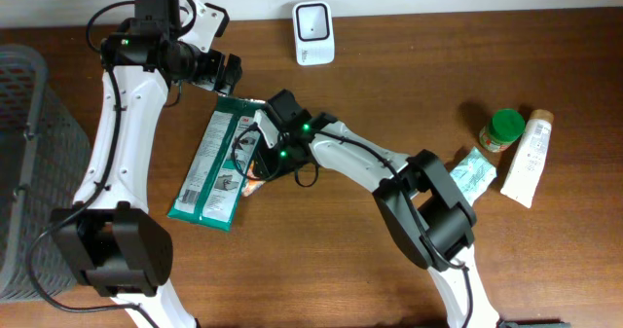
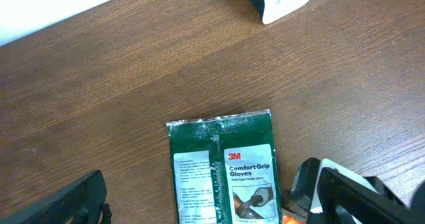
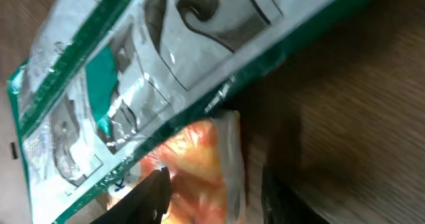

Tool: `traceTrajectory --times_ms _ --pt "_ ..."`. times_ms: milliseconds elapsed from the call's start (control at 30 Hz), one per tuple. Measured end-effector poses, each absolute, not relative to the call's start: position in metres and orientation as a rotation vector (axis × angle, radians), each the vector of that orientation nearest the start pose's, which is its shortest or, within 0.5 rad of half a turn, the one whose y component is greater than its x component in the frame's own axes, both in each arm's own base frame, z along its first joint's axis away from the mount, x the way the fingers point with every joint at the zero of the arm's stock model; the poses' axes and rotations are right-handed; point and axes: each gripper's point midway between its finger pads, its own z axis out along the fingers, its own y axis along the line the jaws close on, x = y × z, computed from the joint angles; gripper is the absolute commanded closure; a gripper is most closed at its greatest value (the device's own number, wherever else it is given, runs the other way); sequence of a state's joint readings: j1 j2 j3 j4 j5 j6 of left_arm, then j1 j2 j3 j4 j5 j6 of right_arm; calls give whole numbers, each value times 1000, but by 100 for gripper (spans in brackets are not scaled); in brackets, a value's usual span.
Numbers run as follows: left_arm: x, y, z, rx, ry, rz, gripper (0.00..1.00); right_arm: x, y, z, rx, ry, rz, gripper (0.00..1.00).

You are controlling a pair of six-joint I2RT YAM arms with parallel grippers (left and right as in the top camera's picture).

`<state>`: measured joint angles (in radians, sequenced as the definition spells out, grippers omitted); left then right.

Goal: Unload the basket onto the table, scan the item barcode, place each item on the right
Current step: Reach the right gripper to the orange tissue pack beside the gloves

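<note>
Orange packet lies half under the glove pack; your right end effector, open astride it, may drag both.

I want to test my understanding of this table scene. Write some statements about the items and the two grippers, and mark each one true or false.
1. The green 3M glove package lies flat on the brown wooden table. True.
2. The white barcode scanner stands inside the grey mesh basket. False: it stands on the table near the far edge, away from the basket.
3. The left gripper holds the glove package. False: it is open above the package's far end and holds nothing.
4. An orange packet lies between the fingers of the right gripper, at the package's edge. True.
5. The green-lidded jar stands beside the white tube. True.
</note>
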<state>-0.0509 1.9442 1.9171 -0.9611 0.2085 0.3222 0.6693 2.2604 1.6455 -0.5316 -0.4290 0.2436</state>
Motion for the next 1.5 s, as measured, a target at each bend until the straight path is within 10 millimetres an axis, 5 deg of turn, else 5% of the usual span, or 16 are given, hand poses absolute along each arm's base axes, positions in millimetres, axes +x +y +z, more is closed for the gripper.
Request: traceTrajectory --times_ms 100,367,533,733,900,1067,1267,1333,1500 --pt "494 -61 210 548 2474 -160 1 358 380 15 -734 2748 858 96" --pt "494 -61 210 548 2475 -160 1 350 361 13 -689 2857 870 96" --pt "494 -61 210 548 2474 -160 1 359 308 22 -520 2994 800 96" --pt "494 -61 210 548 2475 -159 1 381 212 47 -92 3119 571 96" --pt "494 -61 210 548 2475 -160 1 355 175 44 89 3280 429 83" --pt "494 -61 210 548 2475 -160 1 338 167 49 -128 3339 401 70" --pt "494 -61 210 548 2474 -160 1 408 191 76 -629 2937 455 44" --pt "494 -61 210 548 2475 -160 1 423 197 78 -724 2835 447 42" --pt "494 -61 210 548 2475 -160 1 428 209 75 -949 2720 424 42"
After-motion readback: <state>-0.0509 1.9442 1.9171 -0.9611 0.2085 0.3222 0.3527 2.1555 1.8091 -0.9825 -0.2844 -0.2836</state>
